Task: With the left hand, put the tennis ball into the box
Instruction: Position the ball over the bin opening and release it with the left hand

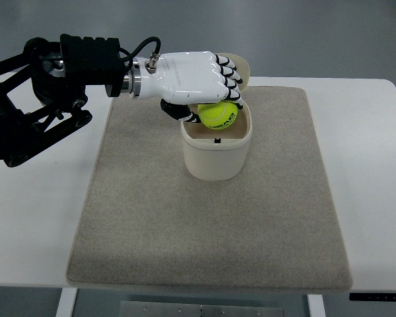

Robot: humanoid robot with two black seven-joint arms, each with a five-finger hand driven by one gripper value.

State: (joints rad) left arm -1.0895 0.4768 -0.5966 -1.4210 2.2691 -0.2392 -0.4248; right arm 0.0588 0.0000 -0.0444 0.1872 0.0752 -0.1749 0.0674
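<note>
A yellow-green tennis ball [218, 115] sits in the grasp of my left hand [208, 92], whose white fingers curl over its top while the dark thumb reaches under its left side. The ball hangs at the mouth of a cream box [216, 155], an open round-cornered container standing on the mat. My left arm enters from the upper left. The box's opened lid [245, 68] peeks out behind the hand. The right arm does not show.
A beige-grey mat [211, 218] covers most of the white table [376, 165]. The black arm linkage [33, 99] fills the upper left corner. Grey floor lies beyond the table's far edge.
</note>
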